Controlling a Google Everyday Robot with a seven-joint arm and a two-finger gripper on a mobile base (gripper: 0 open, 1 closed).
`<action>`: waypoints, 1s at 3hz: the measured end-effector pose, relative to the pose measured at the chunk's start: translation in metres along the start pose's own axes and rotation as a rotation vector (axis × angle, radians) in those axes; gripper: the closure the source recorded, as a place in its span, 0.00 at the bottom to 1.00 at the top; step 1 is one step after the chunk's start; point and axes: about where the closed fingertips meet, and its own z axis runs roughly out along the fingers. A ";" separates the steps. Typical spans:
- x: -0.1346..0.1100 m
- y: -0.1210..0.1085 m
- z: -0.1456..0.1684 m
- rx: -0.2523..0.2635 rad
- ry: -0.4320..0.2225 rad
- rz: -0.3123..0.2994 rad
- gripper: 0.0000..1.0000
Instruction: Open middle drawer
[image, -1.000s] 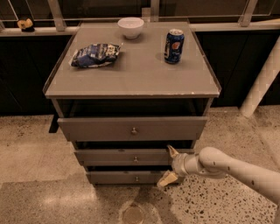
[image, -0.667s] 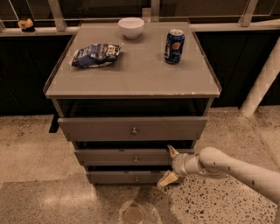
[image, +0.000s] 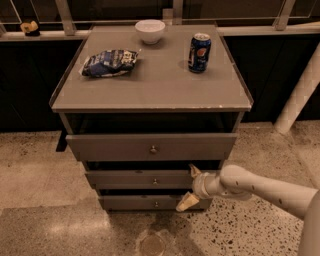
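The middle drawer (image: 130, 179) is a grey flat front with a small round knob (image: 155, 181), set between the pulled-out top drawer (image: 110, 146) and the bottom drawer (image: 130, 202). It stands out slightly less than the top one. My gripper (image: 188, 187) reaches in from the right on a cream arm (image: 260, 187), at the right end of the middle drawer front. Its fingers are spread, one fingertip (image: 193, 170) at the drawer's top edge and the other (image: 184, 203) down by the bottom drawer. It holds nothing that I can see.
The cabinet top (image: 160, 75) carries a blue chip bag (image: 109, 62), a white bowl (image: 150, 30) and a blue soda can (image: 199, 52). A white post (image: 300, 95) stands to the right. A round floor drain (image: 152, 245) lies in the speckled floor in front.
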 end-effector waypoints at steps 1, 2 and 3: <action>-0.005 -0.018 0.018 0.038 0.004 0.034 0.00; -0.005 -0.018 0.018 0.038 0.004 0.034 0.00; -0.005 -0.018 0.018 0.038 0.004 0.034 0.18</action>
